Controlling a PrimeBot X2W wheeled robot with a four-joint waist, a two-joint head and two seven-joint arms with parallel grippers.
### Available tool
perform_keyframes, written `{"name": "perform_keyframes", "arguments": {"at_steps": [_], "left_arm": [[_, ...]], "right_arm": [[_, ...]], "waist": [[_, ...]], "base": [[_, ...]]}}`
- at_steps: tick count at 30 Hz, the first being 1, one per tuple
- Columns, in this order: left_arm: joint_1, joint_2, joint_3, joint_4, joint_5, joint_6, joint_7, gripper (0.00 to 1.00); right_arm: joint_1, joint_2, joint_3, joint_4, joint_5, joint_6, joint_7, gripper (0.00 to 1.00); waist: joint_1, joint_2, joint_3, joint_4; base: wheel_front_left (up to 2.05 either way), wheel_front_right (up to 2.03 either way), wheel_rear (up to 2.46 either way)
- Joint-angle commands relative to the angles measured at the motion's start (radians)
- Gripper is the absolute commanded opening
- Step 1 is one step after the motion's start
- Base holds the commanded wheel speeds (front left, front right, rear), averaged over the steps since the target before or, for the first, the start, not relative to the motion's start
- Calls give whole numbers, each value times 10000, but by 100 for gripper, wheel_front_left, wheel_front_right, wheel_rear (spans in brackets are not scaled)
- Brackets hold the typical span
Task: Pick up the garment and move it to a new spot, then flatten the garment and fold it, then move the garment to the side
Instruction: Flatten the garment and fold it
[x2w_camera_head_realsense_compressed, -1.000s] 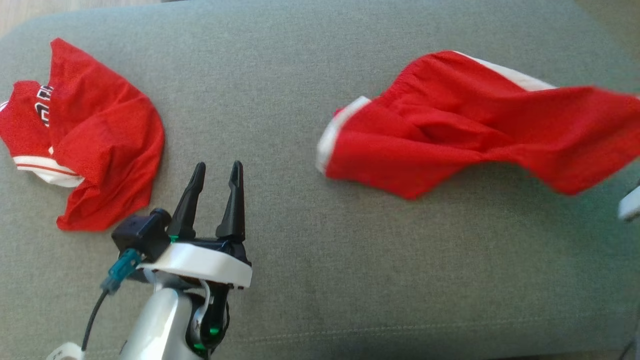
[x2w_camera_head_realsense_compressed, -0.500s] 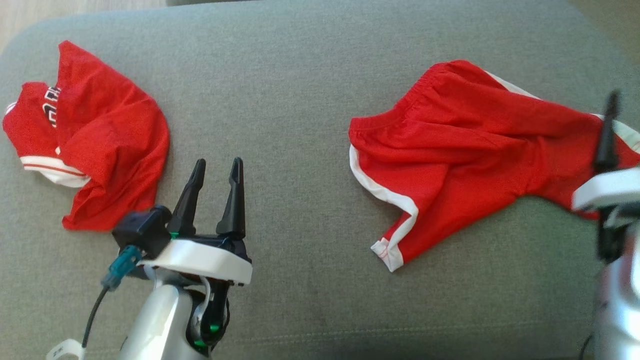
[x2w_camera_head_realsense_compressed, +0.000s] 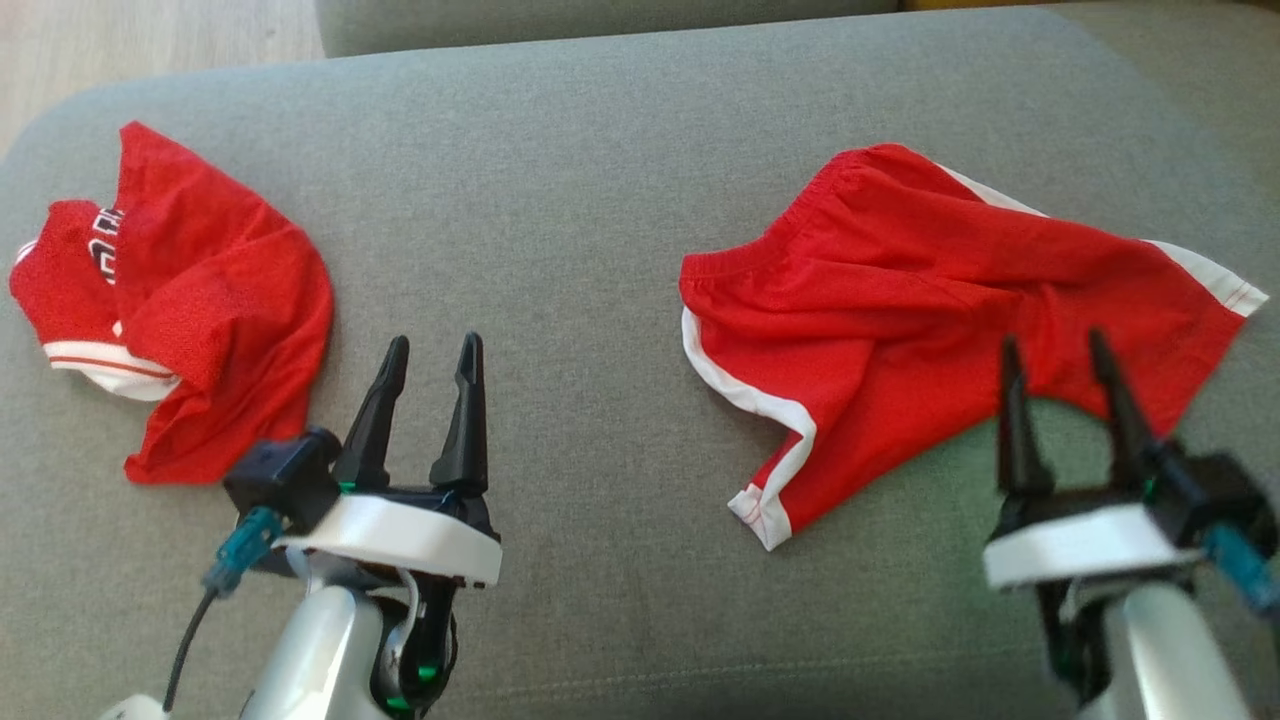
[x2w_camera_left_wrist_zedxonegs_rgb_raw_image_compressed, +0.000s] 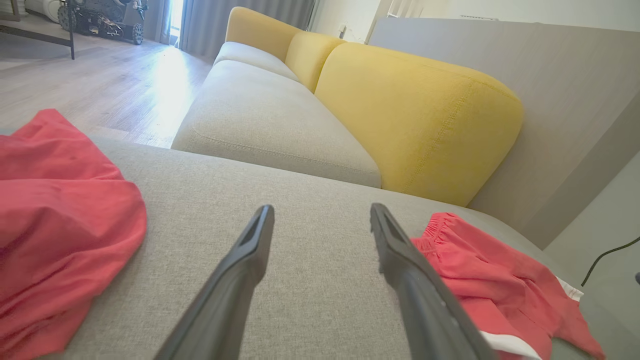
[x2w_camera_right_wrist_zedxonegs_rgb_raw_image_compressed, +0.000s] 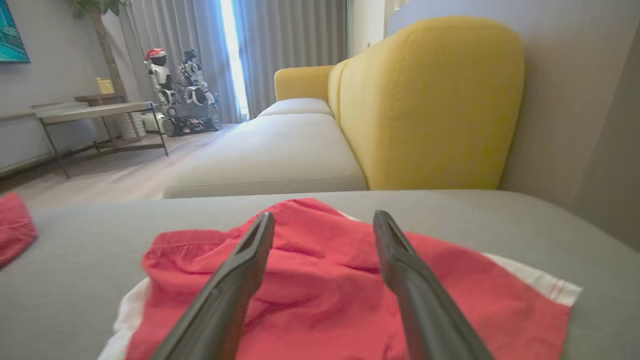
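shorts (x2w_camera_head_realsense_compressed: 930, 290) lay rumpled on cushion (x2w_camera_head_realsense_compressed: 600, 150), right side | R hand (x2w_camera_head_realsense_compressed: 1053, 338) at its near edge, L hand (x2w_camera_head_realsense_compressed: 434, 340) left, both wide, empty | soft, light, limp; prob. grab waistband (x2w_camera_head_realsense_compressed: 780, 225) corners

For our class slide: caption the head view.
Red shorts lie rumpled on the grey cushion; left gripper and right gripper both open.

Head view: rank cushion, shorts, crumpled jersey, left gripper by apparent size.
1. grey cushion
2. red shorts
3. crumpled jersey
4. left gripper: it sits nearer the camera, so its rank against the jersey is unsure.
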Motion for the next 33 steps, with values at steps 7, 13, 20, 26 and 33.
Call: {"name": "perform_keyframes", "arguments": {"at_steps": [7,13,20,26,33], "left_arm": [[-119,47,238,-341,70,-14,-120,100],[-144,47,190,-319,46,-7,-120,100],[-199,47,118,-302,-27,35,-120,100],[-288,47,103,-323,-77,55,-120,100],[-305,47,100,-334,-107,77,-120,100]], "right_arm": [[678,-32,911,-857,456,73,-104,100],[496,-31,938,-789,312,73,-105,100],[189,-31,1395,59,139,73,446,100],[93,-30,2391,561,375,73,1099,100],[-39,-30,2787,872,374,73,1417,100]], "waist": [[0,0,-62,-9],[0,0,-36,63],[0,0,90,372],[0,0,258,645],[0,0,419,851]], "base": [[0,0,0],[0,0,0],[0,0,0],[0,0,0],[0,0,0]]}}
